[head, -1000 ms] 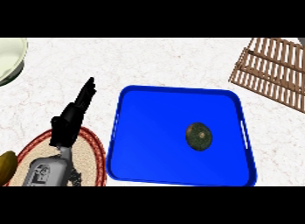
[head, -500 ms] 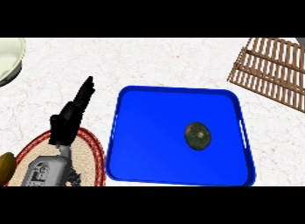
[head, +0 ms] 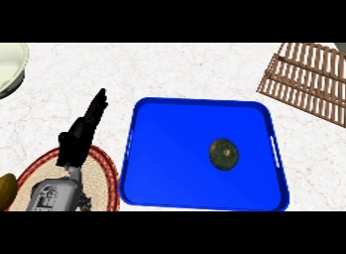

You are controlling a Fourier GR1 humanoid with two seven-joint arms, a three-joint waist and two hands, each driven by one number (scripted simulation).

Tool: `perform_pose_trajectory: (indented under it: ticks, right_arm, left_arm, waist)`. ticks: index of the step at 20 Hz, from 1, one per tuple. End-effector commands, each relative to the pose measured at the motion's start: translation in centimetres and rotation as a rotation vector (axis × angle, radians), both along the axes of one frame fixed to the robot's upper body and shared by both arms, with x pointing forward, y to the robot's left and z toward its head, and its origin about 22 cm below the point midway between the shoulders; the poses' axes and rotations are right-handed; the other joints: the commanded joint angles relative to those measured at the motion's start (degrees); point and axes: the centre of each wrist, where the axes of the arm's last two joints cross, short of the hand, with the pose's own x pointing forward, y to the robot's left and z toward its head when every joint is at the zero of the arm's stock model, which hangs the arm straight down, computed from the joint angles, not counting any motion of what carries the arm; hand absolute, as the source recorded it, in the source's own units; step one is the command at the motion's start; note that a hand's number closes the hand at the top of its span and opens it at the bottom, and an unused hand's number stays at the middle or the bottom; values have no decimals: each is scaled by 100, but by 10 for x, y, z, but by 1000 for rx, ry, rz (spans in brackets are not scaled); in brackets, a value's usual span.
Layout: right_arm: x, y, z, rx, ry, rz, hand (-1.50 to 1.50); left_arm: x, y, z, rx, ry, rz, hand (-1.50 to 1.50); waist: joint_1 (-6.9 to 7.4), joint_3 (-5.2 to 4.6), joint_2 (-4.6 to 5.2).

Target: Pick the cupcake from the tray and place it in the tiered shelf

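Note:
A small dark green cupcake [head: 224,154] sits right of centre on the blue tray [head: 168,149]. The wooden slatted tiered shelf [head: 315,84] stands at the upper right, beyond the tray. My left hand [head: 84,129] rests left of the tray, fingers straight and pointing away, holding nothing, well apart from the cupcake. My right hand does not show in the head view.
A pale round bowl [head: 0,69] sits at the upper left. Under my left forearm lies a woven mat with a red rim [head: 102,168], and a yellow-brown object [head: 0,191] shows at the lower left edge. White marble counter [head: 168,69] surrounds the tray.

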Motion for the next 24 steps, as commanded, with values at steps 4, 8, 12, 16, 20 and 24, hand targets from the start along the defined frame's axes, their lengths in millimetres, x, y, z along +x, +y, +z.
perform_pose_trajectory:
  ticks: [4, 8, 12, 16, 20, 24]
  right_arm:
    - [-17, -3, 26, 83, -122, 98, -150]
    - [-9, 16, 34, 111, -119, 168, -150]
    - [-25, 14, 44, 121, -247, 152, -150]
    - [-45, 5, 89, 155, -482, 105, -150]
    - [-90, -6, 104, 180, -529, 21, -150]
    - [-141, -30, 116, 264, -502, -35, -150]
  left_arm:
    - [3, -20, 11, -5, -5, -12, 0]
    - [-1, -9, -8, 0, 8, -14, 0]
    - [2, 13, 2, 3, -1, -3, 0]
    - [5, -9, 11, -12, 7, 4, 0]
    - [0, 8, 4, 7, -1, 13, 0]
    - [2, 17, 1, 3, 26, 33, 0]
  waist:
    - [2, 1, -3]
    - [41, -2, 8]
    - [26, -2, 3]
    - [30, -1, -6]
    - [-49, -3, -27]
    - [-168, 0, -47]
